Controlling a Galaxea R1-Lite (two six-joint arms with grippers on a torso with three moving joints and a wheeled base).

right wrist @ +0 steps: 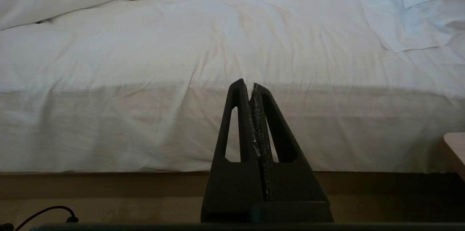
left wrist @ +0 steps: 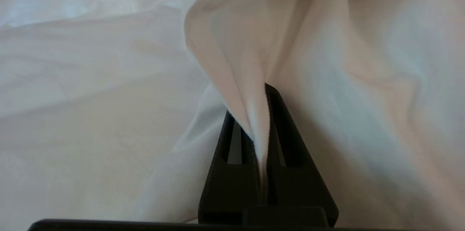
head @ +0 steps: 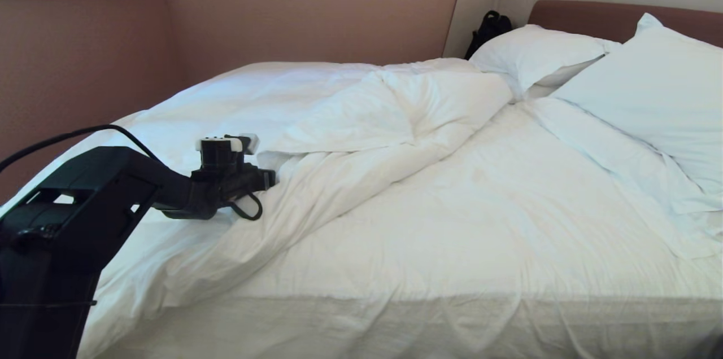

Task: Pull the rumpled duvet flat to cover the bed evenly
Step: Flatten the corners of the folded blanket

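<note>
One gripper, the left gripper (left wrist: pixel 262 114), pinches a duvet (head: pixel 339 116) fold; bunched bulk lies left and far-centre, bare bed (head: pixel 452 223) near-right.

No legible text or labels anywhere.

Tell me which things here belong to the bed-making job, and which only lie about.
Belong to the job:
- duvet
- bed
- left end effector, shut on a duvet fold

Only lying about:
- pillows
- black bag
- right end effector, shut, idle
</note>
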